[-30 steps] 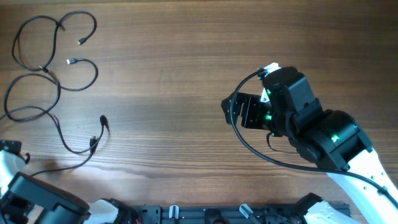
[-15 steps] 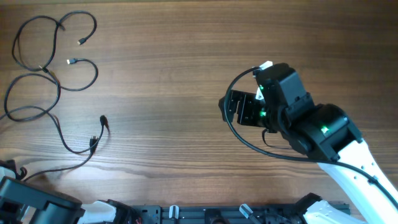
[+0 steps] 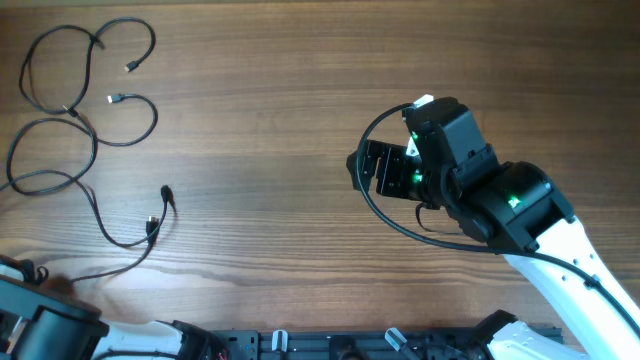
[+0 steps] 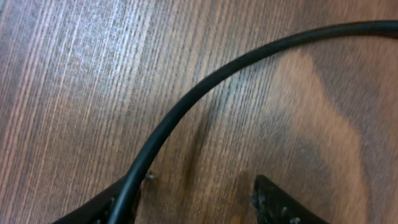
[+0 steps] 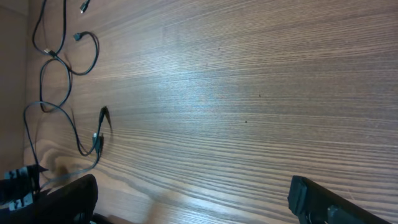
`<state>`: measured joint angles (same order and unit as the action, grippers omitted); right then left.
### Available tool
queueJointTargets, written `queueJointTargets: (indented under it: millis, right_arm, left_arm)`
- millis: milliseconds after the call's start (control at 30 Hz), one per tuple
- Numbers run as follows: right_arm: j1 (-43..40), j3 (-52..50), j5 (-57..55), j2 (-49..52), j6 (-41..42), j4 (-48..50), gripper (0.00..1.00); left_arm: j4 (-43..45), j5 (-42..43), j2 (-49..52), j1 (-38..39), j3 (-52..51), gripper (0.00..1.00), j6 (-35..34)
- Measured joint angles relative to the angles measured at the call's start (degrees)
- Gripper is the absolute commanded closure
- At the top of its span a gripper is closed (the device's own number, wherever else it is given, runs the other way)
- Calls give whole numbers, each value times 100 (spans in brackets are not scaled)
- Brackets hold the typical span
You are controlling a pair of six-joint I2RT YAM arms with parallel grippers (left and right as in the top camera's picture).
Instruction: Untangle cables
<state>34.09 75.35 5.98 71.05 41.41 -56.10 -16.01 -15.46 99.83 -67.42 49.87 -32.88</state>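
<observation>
The cables [image 3: 90, 140] are thin black cords lying in loose overlapping loops at the table's far left. One silver-tipped plug [image 3: 113, 98] lies among them and two dark plug ends [image 3: 166, 192] sit lower down. One strand trails down toward my left gripper [image 3: 18, 270] at the bottom left corner. In the left wrist view a black cord [image 4: 205, 84] arcs over the wood and runs along the left finger; the left gripper [image 4: 196, 202] is open. My right gripper [image 3: 360, 170] is open and empty at centre right, far from the cables [image 5: 68, 68], with wide jaws [image 5: 193, 205].
The wooden table [image 3: 260, 120] fills the view. A thick black wire [image 3: 385, 215] loops out from the right arm. A black rail [image 3: 330, 345] runs along the front edge.
The right arm has moved a little up and to the left. The left arm has shifted at the bottom left corner. The cables lie as before.
</observation>
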Motion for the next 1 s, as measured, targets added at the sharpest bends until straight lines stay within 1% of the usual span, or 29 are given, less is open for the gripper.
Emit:
queueJointTargets:
  millis: [67,167,233,300,367,400,467,500,533,567,600,900,1000]
  right_arm:
    - [0,0,0,0,20,0,0]
    - [0,0,0,0,42,0,0]
    - [0,0,0,0,42,0,0]
    - [0,0,2,0,42,0,0]
    - [0,0,2,0,42,0,0]
    - [0,0,2,0,42,2,0]
    - [0,0,2,0,44,13,0]
    - [0,0,2,0,44,28,0]
    - [0,0,2,0,44,37,0]
    - [0,0,2,0,44,44,0]
    - [0,0,4,0,46,46,0]
    - [0,0,46,0,61,48,0]
    - [0,0,48,0,61,48,0]
  left_arm:
    - [155,33,0,0,0,51,46]
    - [374,42,0,0,0,66,70]
    - [474,42,0,0,0,72,111]
    - [496,61,0,0,33,80,306]
    - [509,61,0,0,157,84,474]
    - [562,61,0,0,219,85,538]
    - [748,66,0,0,313,77,603]
    - [846,66,0,0,326,52,634]
    - [876,70,0,0,328,36,640]
    - [901,81,0,0,328,14,671]
    - [922,81,0,0,330,0,673]
    - [723,81,-9,0,339,0,691]
    - [702,28,-201,0,339,0,691]
